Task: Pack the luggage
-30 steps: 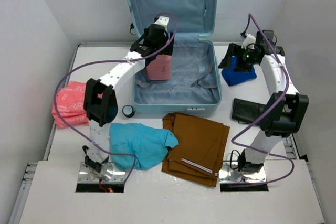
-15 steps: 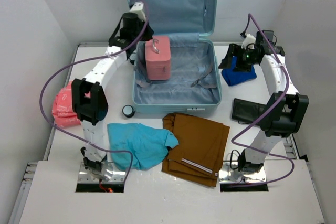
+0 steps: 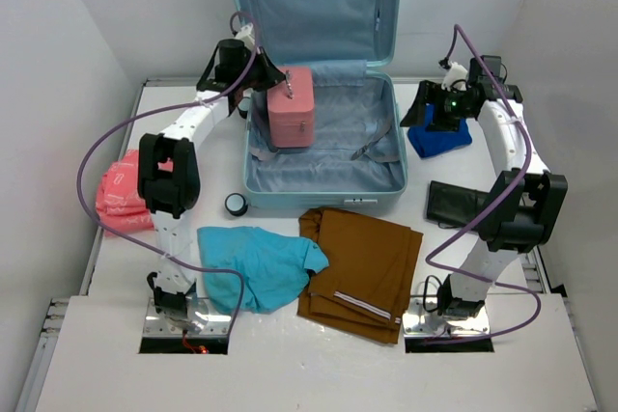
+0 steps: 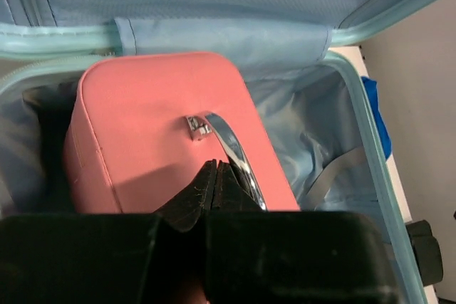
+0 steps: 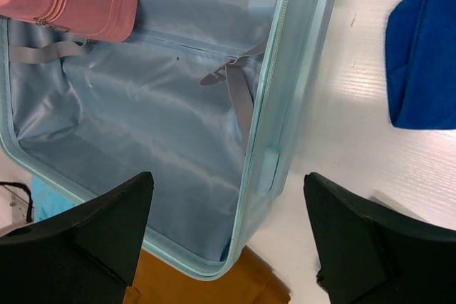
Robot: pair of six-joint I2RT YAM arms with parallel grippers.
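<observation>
The left claw [image 4: 214, 176] has its two black fingers pressed together with nothing visible between them; the tips sit just beside the curved silver metal handle [image 4: 229, 149] on top of the small pink box-shaped case [image 4: 142, 126]; whether they touch it cannot be told. The case stands upright in the rear left corner of the luggage [image 3: 326, 200], a large pale aqua-blue hard-shell suitcase with grey-blue fabric lining; the luggage lies open at the far middle of the white table [image 3: 413, 190], its lid [image 3: 311, 7] raised against the back wall. The right claw [image 5: 226, 183] is spread wide and holds nothing; it hovers over the suitcase's right rim, near the folded dark blue cloth [image 3: 441, 137] lying just outside that rim. Judged step: clear the left claw from the case, then fetch the next item. Procedure: raise the left claw straight up before any sideways travel, so that the tips do not hook the handle and tip the case; keep the wrist clear of the raised lid. Unpacked items lie outside the suitcase: the folded brown trousers [image 3: 362, 262] and the crumpled teal shirt [image 3: 256, 262] in front of it; the coral patterned cloth [image 3: 124, 190] at the table's left edge; lay these flat on the bare lining beside the case.
</observation>
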